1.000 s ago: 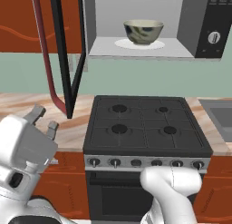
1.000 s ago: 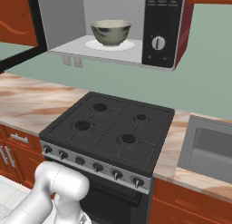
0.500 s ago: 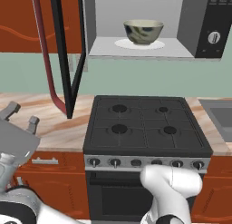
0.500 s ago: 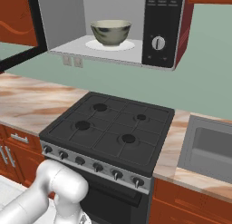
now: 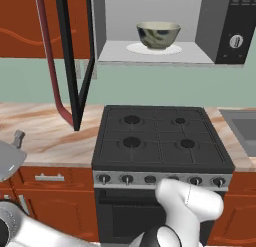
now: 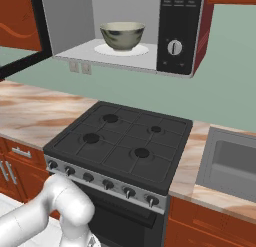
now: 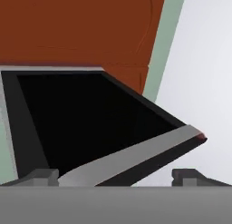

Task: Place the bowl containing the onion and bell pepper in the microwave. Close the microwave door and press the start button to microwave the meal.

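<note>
The cream bowl point(image 5: 158, 35) with dark blotches stands on the turntable inside the open microwave point(image 5: 150, 53); the same bowl point(image 6: 122, 35) shows in the right base view. Its wall hides the onion and bell pepper. The microwave door point(image 5: 75, 61) hangs swung out to the left, its black glass edge-on. The control panel with its white knob point(image 6: 174, 47) is on the right side. My gripper point(image 7: 115, 177) is open, below and left of the door, looking up at the microwave door point(image 7: 90, 123) and its silver strip. One finger point(image 5: 19, 137) pokes up at the left edge.
A black four-burner stove point(image 5: 160, 136) sits under the microwave, with marbled counter point(image 5: 40, 136) to its left and a sink point(image 6: 235, 161) to its right. Red-brown cupboards point(image 5: 20, 21) hang beside the open door. My white arm point(image 5: 190, 206) bends low before the oven.
My hand has swung left, from over the counter's edge to the far left edge of the left base view. Bowl, door and base have stayed put.
</note>
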You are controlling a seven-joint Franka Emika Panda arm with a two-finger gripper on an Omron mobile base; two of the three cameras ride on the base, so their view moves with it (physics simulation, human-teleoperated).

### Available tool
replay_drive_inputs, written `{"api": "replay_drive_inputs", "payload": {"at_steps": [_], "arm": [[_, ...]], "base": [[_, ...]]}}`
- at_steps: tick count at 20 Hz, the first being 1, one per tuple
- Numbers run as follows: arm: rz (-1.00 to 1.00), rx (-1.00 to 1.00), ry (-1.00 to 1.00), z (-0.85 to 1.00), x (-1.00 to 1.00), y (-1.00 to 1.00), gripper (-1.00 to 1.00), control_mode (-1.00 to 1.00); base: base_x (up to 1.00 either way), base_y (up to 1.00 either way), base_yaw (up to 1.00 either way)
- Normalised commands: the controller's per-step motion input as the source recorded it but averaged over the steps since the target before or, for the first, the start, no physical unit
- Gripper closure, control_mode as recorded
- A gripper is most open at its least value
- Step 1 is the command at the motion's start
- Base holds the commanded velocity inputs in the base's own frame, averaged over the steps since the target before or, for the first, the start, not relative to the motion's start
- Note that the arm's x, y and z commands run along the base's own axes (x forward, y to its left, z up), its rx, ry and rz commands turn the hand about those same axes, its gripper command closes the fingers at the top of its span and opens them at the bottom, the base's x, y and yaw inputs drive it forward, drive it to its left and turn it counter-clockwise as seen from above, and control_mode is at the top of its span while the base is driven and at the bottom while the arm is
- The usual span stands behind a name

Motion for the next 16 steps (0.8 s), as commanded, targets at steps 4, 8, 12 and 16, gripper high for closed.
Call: {"api": "replay_drive_inputs", "payload": {"at_steps": [4,8,12,16], "arm": [[-0.11,0.0,0.0,-0.06,0.42,0.47,-1.0,-1.0],[-0.18,0.0,0.0,0.0,0.47,0.22,-1.0,-1.0],[-0.22,0.0,0.0,0.0,0.5,0.01,-1.0,-1.0],[-0.25,0.01,0.0,0.0,0.48,-0.03,-1.0,-1.0]], "base": [[0.0,0.0,0.0],[0.0,0.0,0.0],[0.0,0.0,0.0],[0.0,0.0,0.0]]}}
